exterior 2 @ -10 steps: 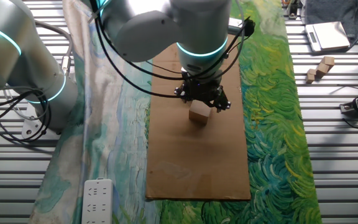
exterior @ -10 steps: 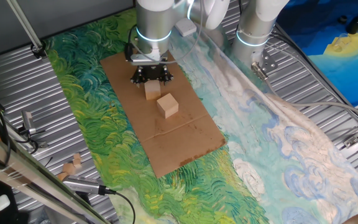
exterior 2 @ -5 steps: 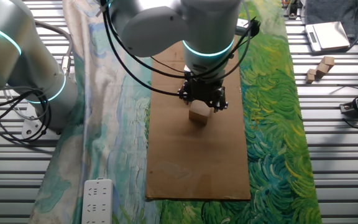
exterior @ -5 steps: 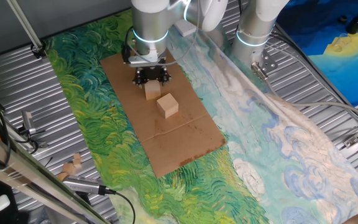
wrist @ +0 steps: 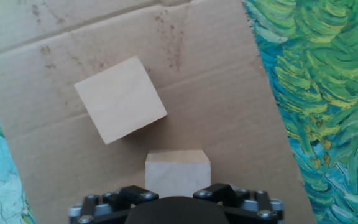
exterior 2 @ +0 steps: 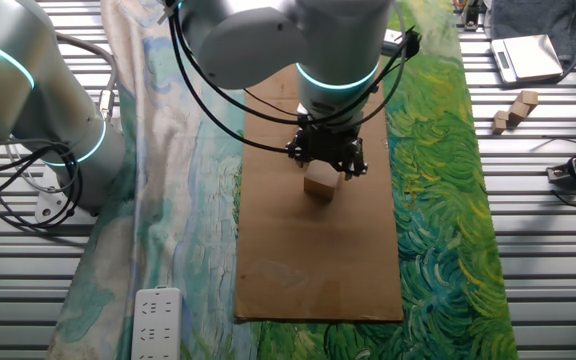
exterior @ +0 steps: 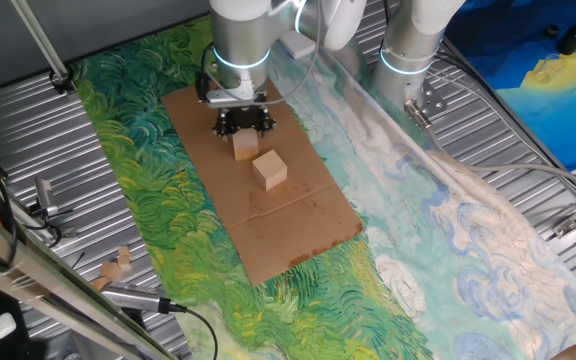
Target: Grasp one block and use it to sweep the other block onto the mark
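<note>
Brown cardboard (exterior: 298, 215) lies flat on a swirling green and blue painted cloth (exterior: 168, 215) that covers the ribbed metal tabletop (exterior: 28, 130), and both wooden cubes sit on it. Since they are cubes, neither has a long axis; what differs is how they are turned. The block (wrist: 178, 172) under my end effector (exterior: 244, 128) sits square to my hand view, its near edge running straight across the picture and partly hidden by my black hardware. The other block (wrist: 120, 99) lies just beyond it and a little to the left in that view, rotated so one corner points back toward the first block; the two are very near, and I cannot tell whether they touch. In one fixed view the first block (exterior: 245, 147) shows directly below my fingers and the other block (exterior: 270, 169) sits beside it toward the middle of the cardboard. From the other fixed view only one cube (exterior 2: 319, 184) shows clearly beneath me. I cannot tell whether my fingers grip the first block. I cannot make out the mark in any view.
</note>
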{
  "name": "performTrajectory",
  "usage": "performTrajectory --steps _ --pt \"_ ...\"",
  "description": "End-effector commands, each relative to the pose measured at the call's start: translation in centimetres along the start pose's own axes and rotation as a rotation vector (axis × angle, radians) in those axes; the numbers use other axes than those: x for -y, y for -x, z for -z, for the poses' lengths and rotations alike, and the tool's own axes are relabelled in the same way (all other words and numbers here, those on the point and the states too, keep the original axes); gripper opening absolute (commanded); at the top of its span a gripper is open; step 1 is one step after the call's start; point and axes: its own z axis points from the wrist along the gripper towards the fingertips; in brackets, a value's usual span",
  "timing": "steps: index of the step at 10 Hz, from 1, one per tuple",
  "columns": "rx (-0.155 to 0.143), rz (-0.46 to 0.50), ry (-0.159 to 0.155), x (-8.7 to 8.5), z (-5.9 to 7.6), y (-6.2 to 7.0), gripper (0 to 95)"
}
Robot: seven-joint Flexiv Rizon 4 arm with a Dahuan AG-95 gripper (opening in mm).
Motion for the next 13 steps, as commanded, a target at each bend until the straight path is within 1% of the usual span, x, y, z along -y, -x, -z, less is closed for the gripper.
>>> performTrajectory --steps 1,2,3,9,10,11,12,13 --pt "0.000 0.005 0.001 0.06 -0.07 0.07 95.0" --pt "0.000 0.005 0.001 0.06 -0.07 0.07 95.0" --pt "-0.002 -0.004 0.001 0.06 -0.07 0.07 76.0" --pt "-0.001 -0.004 0.002 0.05 -0.07 0.08 76.0" --pt "-0.006 -0.016 0.002 0.14 -0.21 0.28 76.0" --pt "-0.017 -0.043 0.002 0.27 -0.40 0.60 76.0" --pt "-0.018 -0.057 0.013 0.36 -0.55 0.84 57.0" --pt "-0.019 -0.058 0.015 0.39 -0.60 0.93 38.0"
